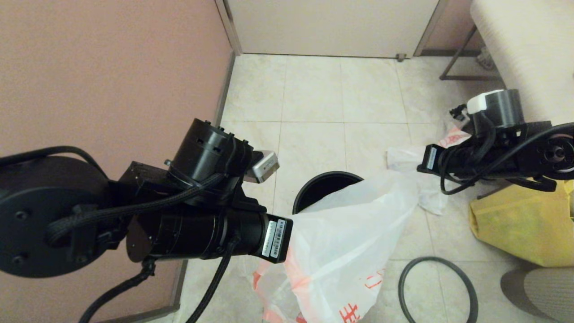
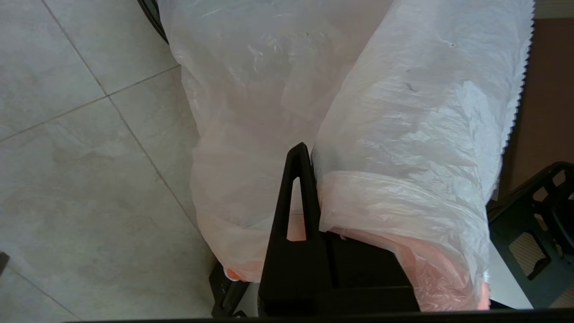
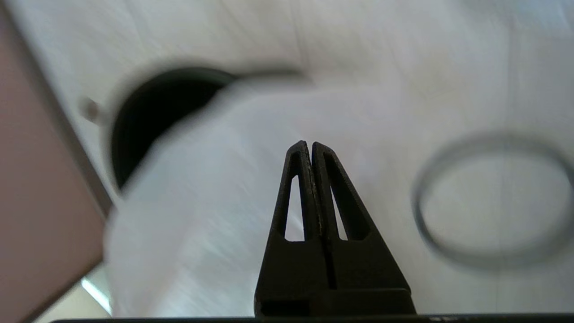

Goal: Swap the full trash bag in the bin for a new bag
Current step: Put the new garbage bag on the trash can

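The new bag [image 1: 345,242] hangs in the air from the left pincer only, draped over the near side of the bin [image 1: 320,188], which stands on the tiled floor close to the left wall with its dark mouth uncovered and no liner in it. The left pincer [image 2: 309,179] is clamped on the bag's orange-pink mouth band, the film bunched over one finger; the right pincer [image 3: 311,148] is closed too, its tips pressed together with nothing between them. The grey rim ring [image 1: 437,291] lies loose on the floor near the robot's side, just beside the bag, and a yellow fabric bag [image 1: 520,229] slumps toward the right. The full trash bag is partly visible on the floor by the right arm. The step in hand looks like spreading the bag's mouth and bringing it over the bin. To do it well, keep the left grip firm, first grasp the bag's free edge with the right, draw the two arms apart evenly so the band opens instead of twisting, centre the opening above the bin before lowering, and avoid dragging film across the rim, since such thin plastic could snag or tip the light bin.
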Controlling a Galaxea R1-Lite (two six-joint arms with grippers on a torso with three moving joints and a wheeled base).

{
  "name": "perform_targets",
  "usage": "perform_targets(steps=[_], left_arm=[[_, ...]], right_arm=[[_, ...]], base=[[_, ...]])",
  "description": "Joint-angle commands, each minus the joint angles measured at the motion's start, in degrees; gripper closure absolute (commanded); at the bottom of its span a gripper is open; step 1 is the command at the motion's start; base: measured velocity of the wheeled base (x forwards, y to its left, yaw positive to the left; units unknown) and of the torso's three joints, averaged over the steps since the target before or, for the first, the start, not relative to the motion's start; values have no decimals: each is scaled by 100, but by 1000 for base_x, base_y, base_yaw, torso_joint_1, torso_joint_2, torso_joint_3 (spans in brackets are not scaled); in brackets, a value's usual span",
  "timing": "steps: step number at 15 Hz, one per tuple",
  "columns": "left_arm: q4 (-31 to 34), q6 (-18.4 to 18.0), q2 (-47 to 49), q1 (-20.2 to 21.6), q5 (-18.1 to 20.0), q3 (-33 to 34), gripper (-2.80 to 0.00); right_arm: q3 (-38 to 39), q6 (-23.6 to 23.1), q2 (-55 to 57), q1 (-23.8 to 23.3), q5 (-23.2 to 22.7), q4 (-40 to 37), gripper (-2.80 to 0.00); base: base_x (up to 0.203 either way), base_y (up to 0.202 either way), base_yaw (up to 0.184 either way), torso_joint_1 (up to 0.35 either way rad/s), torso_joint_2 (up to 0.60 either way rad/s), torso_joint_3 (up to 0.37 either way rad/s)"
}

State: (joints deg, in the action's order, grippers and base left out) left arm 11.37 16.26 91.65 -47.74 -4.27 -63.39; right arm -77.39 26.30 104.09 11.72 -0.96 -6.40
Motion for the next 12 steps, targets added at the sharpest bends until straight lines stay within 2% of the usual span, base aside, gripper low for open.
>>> perform_targets(steps=[1,2,3,9,11,12], left_arm=[[5,9,-24,1,-3,2,0],[5,8,-25,1,-11,2,0],[5,0,-24,3,-12,2,0],[2,102,-59,1,-12,20,0],[-4,114,-79,10,-21,20,0],[-4,114,-86,11,-21,20,0]], right_arm=[[-326,293,-66,17,17,-1234,0],[-472,576,-73,15,-27,-1649,0],[-546,744,-147,-5,-70,-1656,-280],[-614,1225,229,35,-126,-1808,-280],[-672,1751,394,204,-415,-1771,-280],[-672,1863,472,254,-516,-1769,-280]], base=[[0,0,0,0,0,0],[0,0,0,0,0,0],[0,0,0,0,0,0],[0,0,0,0,0,0],[0,0,0,0,0,0],[0,0,0,0,0,0]])
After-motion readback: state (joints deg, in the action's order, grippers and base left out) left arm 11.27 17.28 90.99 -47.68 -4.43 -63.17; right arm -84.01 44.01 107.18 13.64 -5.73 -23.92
